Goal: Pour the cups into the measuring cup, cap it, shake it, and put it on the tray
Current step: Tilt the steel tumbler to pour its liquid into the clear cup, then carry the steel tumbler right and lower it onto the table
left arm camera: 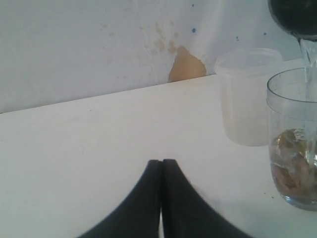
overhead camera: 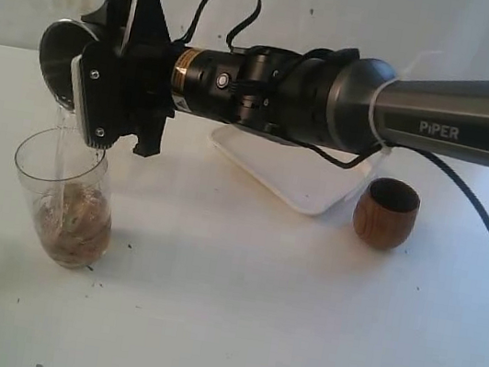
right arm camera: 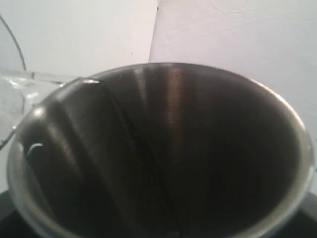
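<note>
Item: steel tumbler (overhead camera: 58, 56) tipped over the measuring cup (overhead camera: 65, 202), clear stream (overhead camera: 65, 132) falling.
Detail: right fingers (overhead camera: 91, 94) clamped on the steel tumbler, held nearly on its side above the cup's rim, mouth down towards it. The measuring cup stands upright on the white desk (overhead camera: 251, 315), brownish contents at its bottom. Left fingers (left arm camera: 146, 198) pressed together, empty, well above the desk near the measuring cup. Wooden cup (overhead camera: 386, 213) upright, just beside the white tray (overhead camera: 303, 193), both well apart from the pour. Frosted cup (left arm camera: 245, 99) upright just beside the measuring cup.
</note>
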